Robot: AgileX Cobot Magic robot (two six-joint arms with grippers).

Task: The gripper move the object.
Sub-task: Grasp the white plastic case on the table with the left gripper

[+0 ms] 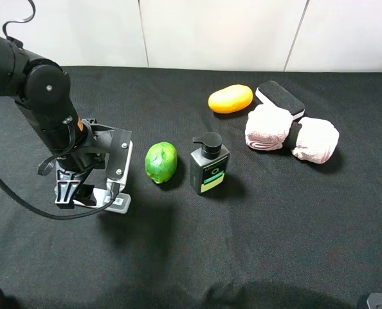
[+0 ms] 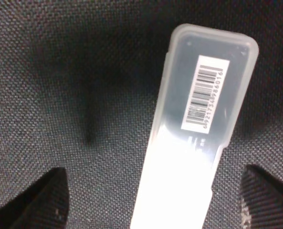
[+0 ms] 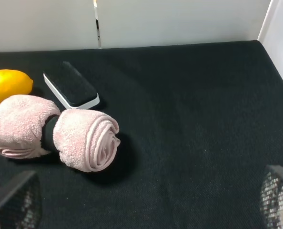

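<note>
The object [image 2: 194, 143] lies flat on the black cloth [image 1: 274, 244]. It is a slim, translucent white bar. In the left wrist view, its long axis runs out ahead of the wrist, skewed slightly off the centre line. The rounded end with the barcode label points away from the wrist.

The left gripper [image 2: 156, 205] stands open directly above the object. One black finger [image 2: 46, 200] sits on either side of the bar, and I see cloth between each finger and it. In the high view, I see the labelled end [image 1: 117, 203], past the gripper [image 1: 81, 190] toward the lime [image 1: 161, 161].

The right gripper [image 3: 146, 205] also has its fingers spread wide, over bare cloth.

Beside the lime stands a dark pump bottle [image 1: 209, 166]. Farther back lie pink rolled towels [image 1: 291, 134], a yellow-orange fruit [image 1: 230, 98] and a black-and-white eraser block [image 1: 280, 99]. A white panelled wall [image 1: 210, 32] closes the far edge.
</note>
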